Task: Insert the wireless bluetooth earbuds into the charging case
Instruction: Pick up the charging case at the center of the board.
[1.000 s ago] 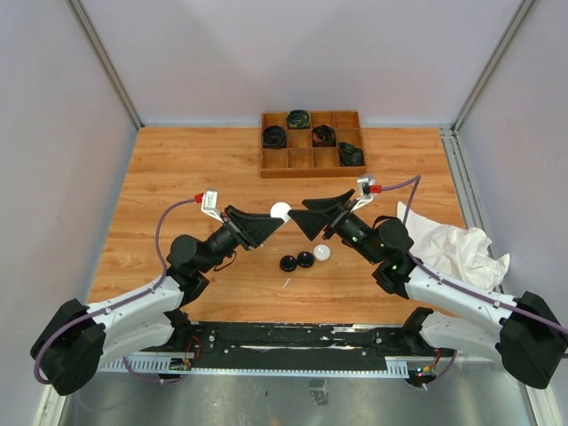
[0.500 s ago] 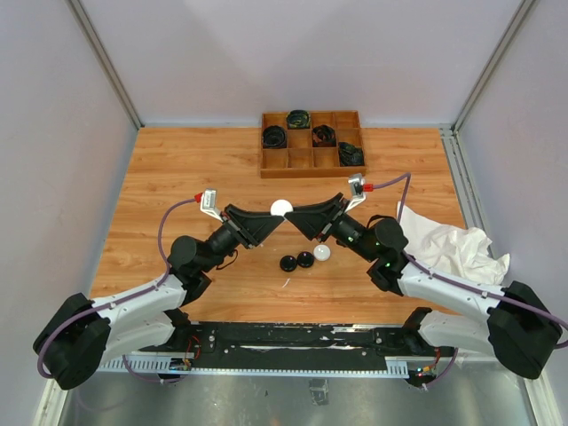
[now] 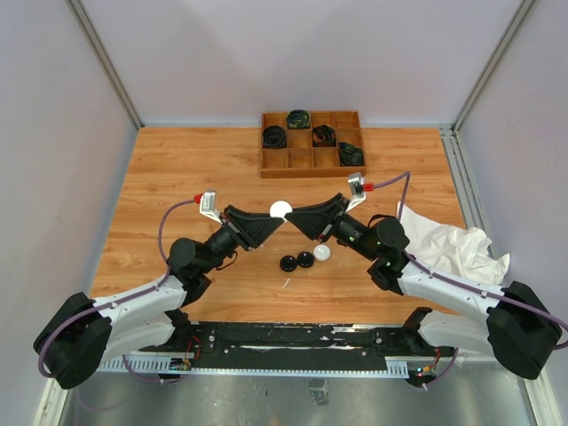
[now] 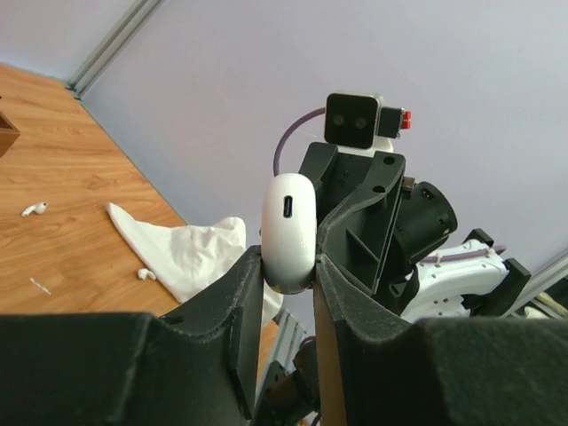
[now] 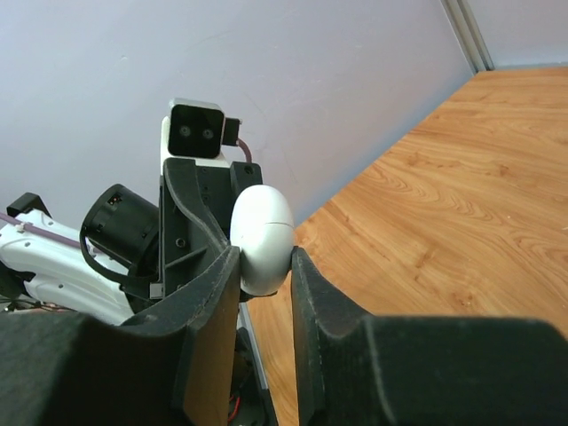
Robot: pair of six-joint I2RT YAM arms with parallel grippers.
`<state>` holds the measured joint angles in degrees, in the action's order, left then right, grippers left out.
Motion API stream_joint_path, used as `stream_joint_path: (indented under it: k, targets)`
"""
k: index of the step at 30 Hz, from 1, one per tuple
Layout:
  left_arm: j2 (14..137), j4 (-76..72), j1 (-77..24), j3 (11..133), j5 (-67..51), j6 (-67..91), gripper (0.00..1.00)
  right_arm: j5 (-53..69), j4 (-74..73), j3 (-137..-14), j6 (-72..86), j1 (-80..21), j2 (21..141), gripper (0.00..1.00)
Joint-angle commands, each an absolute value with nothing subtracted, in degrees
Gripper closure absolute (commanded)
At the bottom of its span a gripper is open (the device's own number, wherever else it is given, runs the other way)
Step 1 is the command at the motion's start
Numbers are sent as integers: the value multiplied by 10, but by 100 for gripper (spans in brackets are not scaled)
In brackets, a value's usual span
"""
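The left hand (image 4: 287, 269) is clamped on the white charging case (image 3: 280, 209), holding it up in the air with its charging port toward the left wrist camera. The right hand (image 5: 264, 266) meets it from the other side, its fingers (image 5: 213, 280) pressed against the same case, so both hands appear to grip it between them. The case looks closed; a thin seam but no lid gap shows. By my reading, the step in hand is getting the case open, or passing it across. Next, one hand has to steady the body while the other works the lid without squeezing the smooth shell out of the grip.

The earbuds are not in the case: two white earbuds (image 4: 35, 209) lie on the worktop (image 3: 177, 177), one just beside a crumpled white cloth (image 3: 453, 248). Below the hands sit two black round cases (image 3: 296, 261) and a white one (image 3: 321, 252). At the far edge a wooden tray (image 3: 297, 161) holds coiled black cables (image 3: 274, 136). Pale walls enclose the wood-grain surface
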<state>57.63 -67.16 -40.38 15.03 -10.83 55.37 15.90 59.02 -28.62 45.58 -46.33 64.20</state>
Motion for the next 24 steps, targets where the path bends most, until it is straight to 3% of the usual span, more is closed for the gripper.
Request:
stream_joint_path:
  k: [1,7,14,20,24]
  targets:
    - [558,-648,-409,146,-106,506,66,181,553,-311,433,-453,605,99]
    - [530,-586,-409,143,-92,405,35,175,405,-337,420,-444,561,99]
    - [513,-595,-409,118,-112,259,27,132,186,-396,406,-442,519,99]
    - [540,-665,-424,86,-97,101,28,101,34,-455,414,-442,518,99]
    - [580,-759,-485,58,-38,-67,30,93,-18,-472,431,-442,526,99]
